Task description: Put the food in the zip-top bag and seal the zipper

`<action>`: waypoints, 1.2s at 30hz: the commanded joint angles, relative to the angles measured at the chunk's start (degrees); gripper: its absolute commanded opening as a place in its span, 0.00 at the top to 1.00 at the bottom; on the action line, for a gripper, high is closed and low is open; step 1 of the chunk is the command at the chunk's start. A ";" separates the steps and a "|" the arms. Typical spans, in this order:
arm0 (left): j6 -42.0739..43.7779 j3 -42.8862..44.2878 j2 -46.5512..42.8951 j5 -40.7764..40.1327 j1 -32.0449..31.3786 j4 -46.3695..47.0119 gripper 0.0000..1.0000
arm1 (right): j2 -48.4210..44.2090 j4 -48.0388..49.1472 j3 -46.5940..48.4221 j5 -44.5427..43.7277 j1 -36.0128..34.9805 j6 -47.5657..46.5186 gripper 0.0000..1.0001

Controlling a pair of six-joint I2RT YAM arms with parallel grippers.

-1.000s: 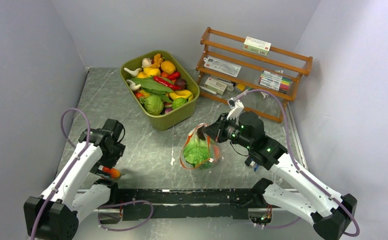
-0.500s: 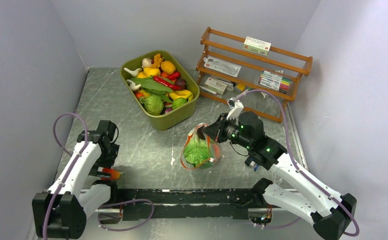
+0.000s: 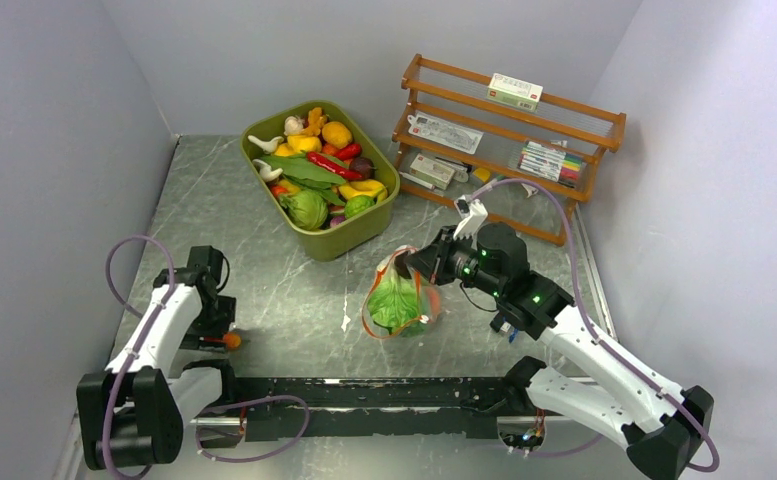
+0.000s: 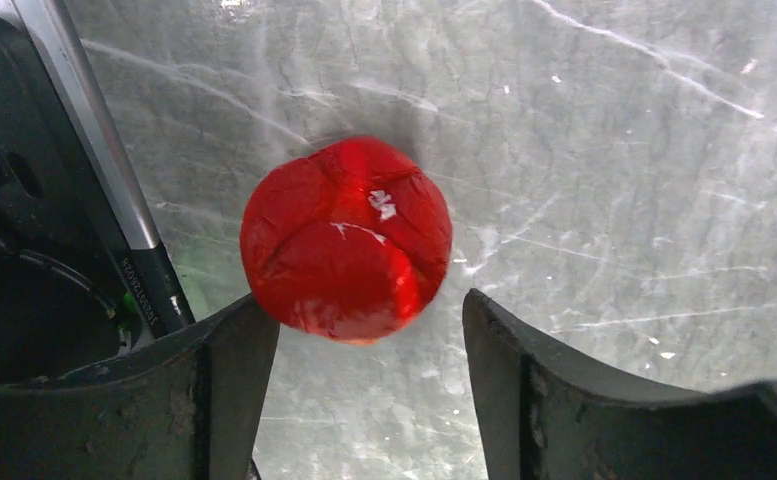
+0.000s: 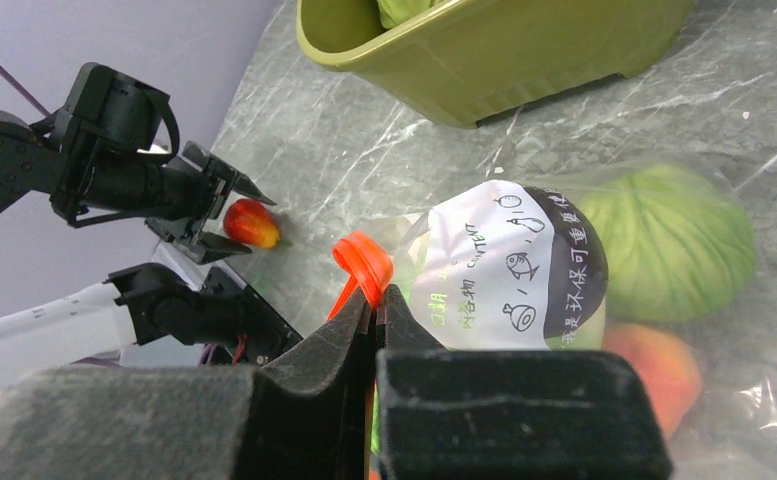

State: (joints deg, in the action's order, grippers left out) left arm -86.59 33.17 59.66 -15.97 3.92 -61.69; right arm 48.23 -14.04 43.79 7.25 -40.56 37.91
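The clear zip-top bag (image 3: 399, 300) stands mid-table with a green leafy toy and a peach inside. In the right wrist view it shows its white label (image 5: 509, 270), a green cabbage (image 5: 664, 245) and the peach (image 5: 654, 365). My right gripper (image 3: 414, 262) is shut on the bag's orange-red zipper (image 5: 362, 268) at the mouth and holds it up. My left gripper (image 4: 369, 380) is open at the near left, low over the table. A red-orange toy fruit (image 4: 346, 238) lies on the table between its fingertips, touching the left finger (image 4: 224, 390). The fruit also shows in the top view (image 3: 230, 340).
An olive-green tub (image 3: 369, 228) full of toy fruits and vegetables stands at the back centre. A wooden rack (image 3: 509, 150) with boxes and pens stands at the back right. A black rail (image 3: 364, 392) runs along the near edge. Grey walls close both sides.
My left arm has lowered toward the table, with its gripper staying by the red-orange fruit. The right arm and the bag have not moved.
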 commanded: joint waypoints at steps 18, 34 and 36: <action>-1.42 1.09 3.72 -4.14 1.29 2.53 0.28 | -0.13 1.50 1.51 0.06 0.34 -0.38 1.00; 1.73 0.64 1.80 -4.98 3.01 3.72 0.55 | 0.25 1.47 1.70 0.54 0.34 0.18 1.00; 2.87 1.44 1.06 -5.14 2.97 3.06 0.60 | 0.32 1.67 1.37 0.74 0.38 0.46 1.00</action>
State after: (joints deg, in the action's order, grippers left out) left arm -85.91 32.47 62.46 -19.16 6.28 -57.89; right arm 48.88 -14.20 44.25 7.35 -40.56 37.67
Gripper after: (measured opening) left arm 0.539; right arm 0.006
